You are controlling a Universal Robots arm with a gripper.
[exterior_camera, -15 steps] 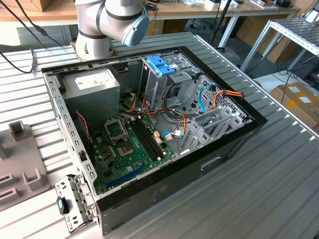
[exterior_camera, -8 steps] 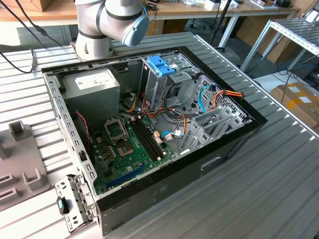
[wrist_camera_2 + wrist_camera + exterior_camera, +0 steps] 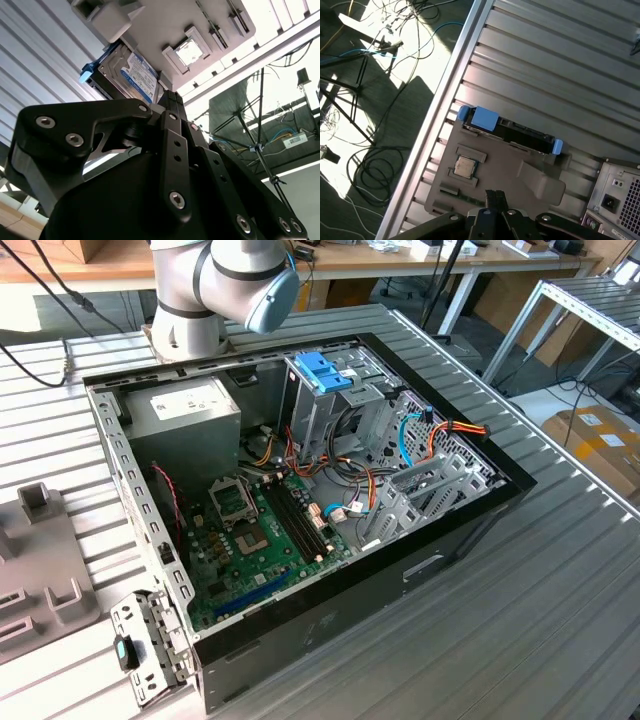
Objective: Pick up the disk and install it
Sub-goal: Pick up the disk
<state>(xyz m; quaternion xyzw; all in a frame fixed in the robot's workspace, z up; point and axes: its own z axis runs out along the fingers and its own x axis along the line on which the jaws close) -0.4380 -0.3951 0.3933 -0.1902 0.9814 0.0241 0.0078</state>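
Note:
The disk (image 3: 512,131) lies on a grey fixture plate (image 3: 505,170) on the ribbed metal table, its blue carrier rails at both ends. In the second wrist view the disk (image 3: 132,75) shows its silver top and white-blue label, with a blue rail tip beside it. My gripper (image 3: 494,196) hangs above the plate, clear of the disk, with its fingers pressed together and nothing between them. The black gripper (image 3: 171,97) points toward the disk's edge. The open computer case (image 3: 300,490) lies on its side in the exterior view.
A processor chip (image 3: 465,167) sits in a pocket of the plate. The grey plate (image 3: 40,580) lies at the exterior view's left, beside the case. Inside the case are a drive cage with a blue latch (image 3: 325,375), a grey power-supply box (image 3: 190,415) and loose cables. The table edge (image 3: 445,95) drops to a cable-strewn floor.

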